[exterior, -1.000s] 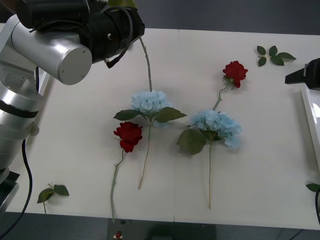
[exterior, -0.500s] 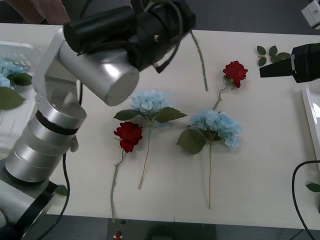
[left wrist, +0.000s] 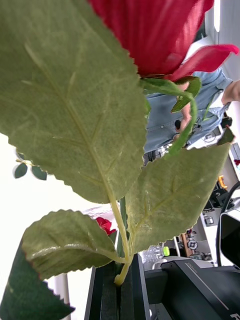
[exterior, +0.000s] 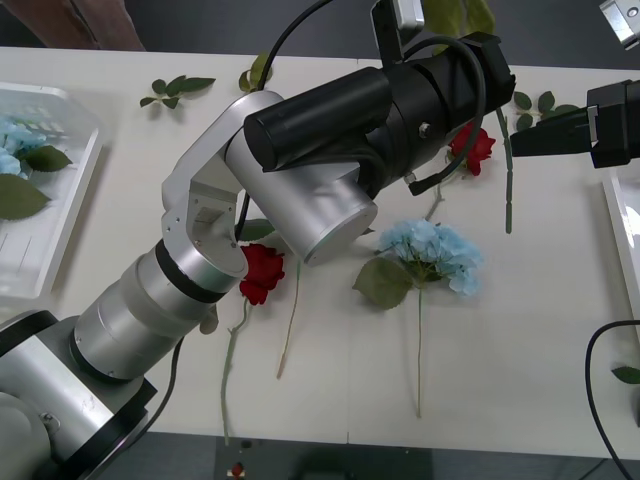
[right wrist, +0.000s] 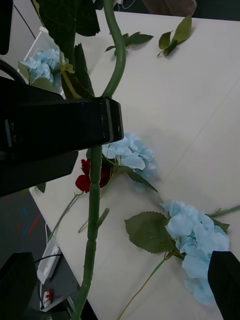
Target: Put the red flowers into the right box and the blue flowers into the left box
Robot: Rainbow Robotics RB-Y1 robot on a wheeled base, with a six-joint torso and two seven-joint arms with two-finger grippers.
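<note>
While the left gripper [left wrist: 117, 287] is clamped on a red rose's stem [exterior: 508, 170], it's mid-handoff to the right gripper [exterior: 525, 135].

Rose bloom [left wrist: 150, 30] sits up high w/ the stem hanging down toward the table. Right gripper's fingers [right wrist: 222, 285] are spread apart, stem [right wrist: 92, 220] running between them, so imo close low on the stem before the left lets go. Right box [exterior: 622, 240] is just at the table's right edge, clear path. Watch the blue hydrangea [exterior: 432, 252] and rose [exterior: 472, 145] underneath; left box [exterior: 75, 200] is well apart.
</note>
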